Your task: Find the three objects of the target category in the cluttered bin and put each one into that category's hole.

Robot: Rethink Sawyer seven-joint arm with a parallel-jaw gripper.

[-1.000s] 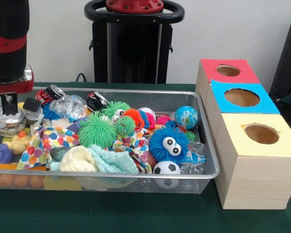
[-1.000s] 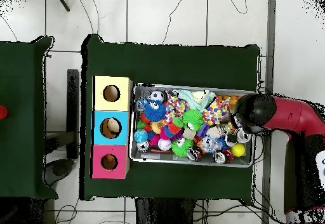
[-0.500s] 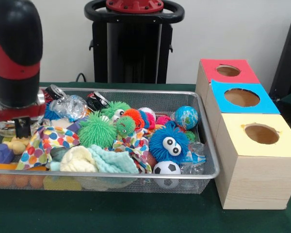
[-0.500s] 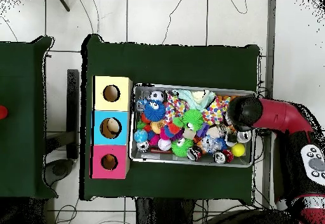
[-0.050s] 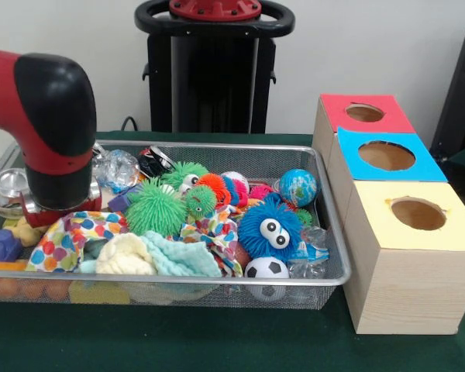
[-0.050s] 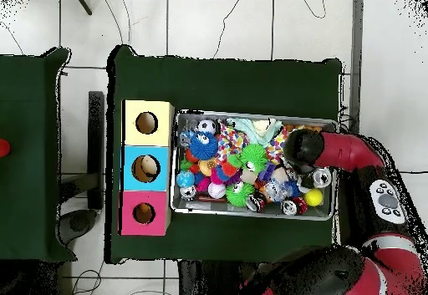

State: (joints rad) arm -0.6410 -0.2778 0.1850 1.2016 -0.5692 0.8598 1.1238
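A wire mesh bin [image 5: 217, 144] holds a heap of toys: green spiky balls [image 5: 156, 208], a blue furry ball with eyes [image 5: 269, 226], a soccer ball [image 5: 266, 268], a globe ball [image 5: 297, 186], cloths and a polka-dot cloth [image 5: 71, 232]. The arm's black and red wrist [image 5: 58, 182] hangs low over the bin's left part, just behind the polka-dot cloth, and hides my gripper under it. From above, the wrist [image 6: 303, 148] sits over the bin's right third. Three boxes with holes stand beside the bin: red [image 5: 364, 113], blue [image 5: 386, 155] and yellow [image 5: 417, 213].
A shiny metal can [image 5: 8, 190] lies at the bin's left end, beside a yellow duck [image 5: 23, 230] and a purple toy [image 5: 1, 248]. A black stand [image 5: 215, 70] rises behind the bin. The boxes touch the bin's right side.
The arm has swung from the bin's left end toward its middle and sunk lower. The gripper, visible a second ago above the metal can, is now hidden under the wrist.
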